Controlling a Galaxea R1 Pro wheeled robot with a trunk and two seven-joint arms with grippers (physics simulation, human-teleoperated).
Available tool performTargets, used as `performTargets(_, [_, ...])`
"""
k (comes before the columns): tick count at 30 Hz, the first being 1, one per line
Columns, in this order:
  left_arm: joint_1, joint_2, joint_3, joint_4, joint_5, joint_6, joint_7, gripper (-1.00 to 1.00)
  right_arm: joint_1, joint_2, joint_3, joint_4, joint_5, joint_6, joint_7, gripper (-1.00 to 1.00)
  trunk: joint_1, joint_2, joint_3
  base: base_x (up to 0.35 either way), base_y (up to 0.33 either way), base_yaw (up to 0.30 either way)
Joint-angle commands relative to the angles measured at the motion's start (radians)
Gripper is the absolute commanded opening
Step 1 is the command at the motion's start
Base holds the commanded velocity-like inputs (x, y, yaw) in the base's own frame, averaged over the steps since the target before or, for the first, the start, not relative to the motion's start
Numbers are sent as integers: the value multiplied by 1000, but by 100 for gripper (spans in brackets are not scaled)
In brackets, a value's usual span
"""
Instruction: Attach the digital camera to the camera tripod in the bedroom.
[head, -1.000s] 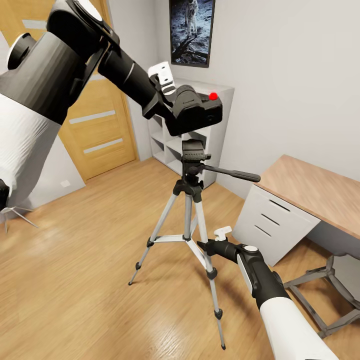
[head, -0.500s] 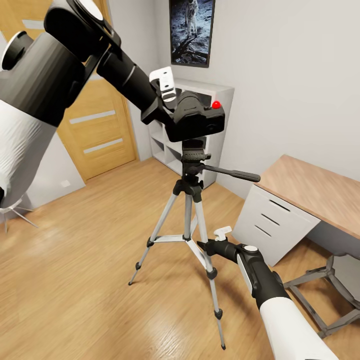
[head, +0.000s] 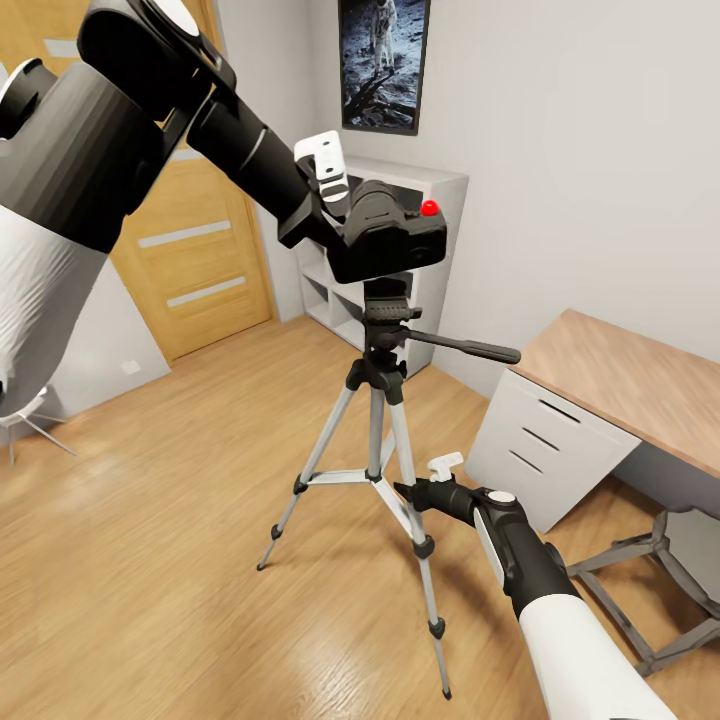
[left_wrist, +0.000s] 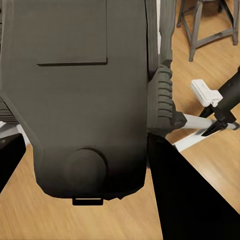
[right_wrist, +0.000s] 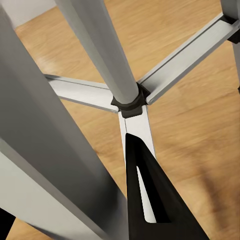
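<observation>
Black digital camera (head: 388, 238): one; camera tripod (head: 385, 400): one

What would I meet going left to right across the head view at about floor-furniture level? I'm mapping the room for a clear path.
Oak door → white shelf → camera tripod → right tool → wood-topped desk → stool frame.

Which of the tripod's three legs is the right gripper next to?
The leg reaching toward the head camera, the longest in view. The right gripper sits against its upper section; the other two legs splay away left and behind.
</observation>
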Motion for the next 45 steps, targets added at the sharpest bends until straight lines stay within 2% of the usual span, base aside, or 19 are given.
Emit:
performTargets(1, [-2,1,-1,-1,-9,7,-10,-100,-1,1,-7,29,63,9,6,-100,1,-2,-2,0,0,0])
performTargets(17, [-2,30,-9,-48,-6,12,-11,-100,-1,1,-6,29,63,8,6,-100,1,-2,-2,0,0,0])
performTargets(27, [-2,31,-35,-57,-4,12,-11,-100,-1,1,-7,29,63,8,6,-100,1,-2,-2,0,0,0])
performTargets(44, [-2,17,-42,-57,-3,24,-9,-100,-1,1,-7,29,63,8,7,-100,1,-2,-2,0,0,0])
performTargets(45, [-2,17,-48,-53,-8,34,-3,-100,-1,1,-6,4,14,10,7,-100,1,-2,-2,0,0,0])
